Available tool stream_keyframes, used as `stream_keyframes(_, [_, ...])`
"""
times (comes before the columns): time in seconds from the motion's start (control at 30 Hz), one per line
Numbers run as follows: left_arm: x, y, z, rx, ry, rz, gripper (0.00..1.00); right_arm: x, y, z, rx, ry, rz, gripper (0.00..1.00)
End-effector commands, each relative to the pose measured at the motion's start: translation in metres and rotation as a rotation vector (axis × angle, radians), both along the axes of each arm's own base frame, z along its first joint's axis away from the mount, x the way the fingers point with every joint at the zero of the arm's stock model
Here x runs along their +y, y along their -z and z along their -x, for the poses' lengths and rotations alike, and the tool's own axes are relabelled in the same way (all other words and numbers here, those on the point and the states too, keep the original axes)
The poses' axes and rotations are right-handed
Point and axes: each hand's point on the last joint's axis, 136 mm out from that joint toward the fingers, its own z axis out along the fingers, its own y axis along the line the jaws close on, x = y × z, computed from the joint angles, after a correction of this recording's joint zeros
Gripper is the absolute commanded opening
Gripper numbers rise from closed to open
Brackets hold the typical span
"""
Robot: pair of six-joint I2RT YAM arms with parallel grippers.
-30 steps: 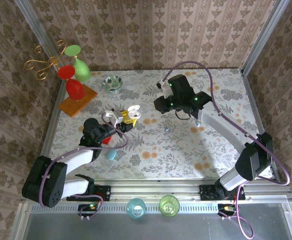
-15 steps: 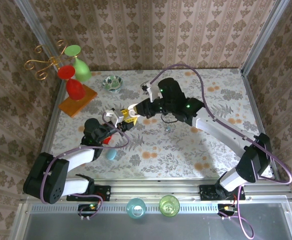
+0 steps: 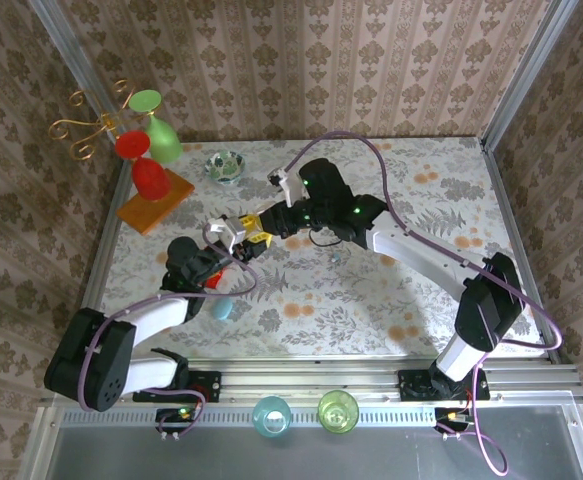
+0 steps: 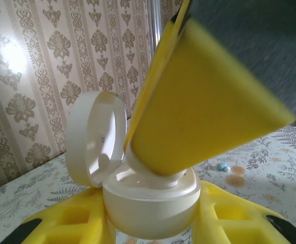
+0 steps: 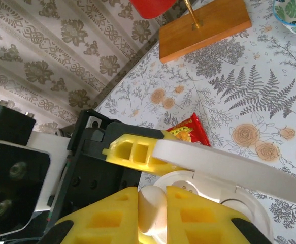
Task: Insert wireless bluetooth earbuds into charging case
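My left gripper (image 4: 150, 226) is shut on the white charging case (image 4: 150, 203), whose round lid (image 4: 94, 137) stands open to the left. My right gripper (image 5: 153, 206) is part open around a small whitish earbud (image 5: 155, 208) in the case's open top, not yet holding it. From the left wrist, one yellow right finger (image 4: 208, 101) slants in from the upper right onto the case. From above, the two grippers meet at the table's left middle: left gripper (image 3: 237, 240), right gripper (image 3: 264, 224). A bluish earbud (image 3: 333, 257) lies loose on the table to their right, also earbud (image 4: 222, 166).
A red snack packet (image 5: 188, 132) lies under the left arm. A green glass bowl (image 3: 225, 165) and a wooden-based stand with red and green cups (image 3: 151, 170) sit at the back left. A teal piece (image 3: 221, 308) lies near the left arm. Two cups (image 3: 271, 413) stand by the bases.
My right arm has swung left from the table's middle back and brought its gripper down onto the open case. The left gripper and case have stayed put.
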Motion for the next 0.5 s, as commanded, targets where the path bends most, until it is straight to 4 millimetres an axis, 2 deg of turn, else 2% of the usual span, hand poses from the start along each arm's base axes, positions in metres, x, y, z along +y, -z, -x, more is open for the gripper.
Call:
stream_keyframes(0.0, [0.003, -0.027, -0.001, -0.075, -0.029, 0.043, 0.16, 0.009, -0.008, 0.001, 0.006, -0.017, -0.033, 0.18])
stream_keyframes(0.27, [0.006, -0.024, -0.005, -0.067, -0.056, 0.043, 0.16, 0.016, -0.004, 0.007, 0.084, -0.033, -0.065, 0.18])
stream_keyframes(0.47, [0.006, -0.028, -0.002, -0.078, -0.052, 0.049, 0.16, 0.011, 0.017, -0.004, 0.107, 0.035, -0.005, 0.24])
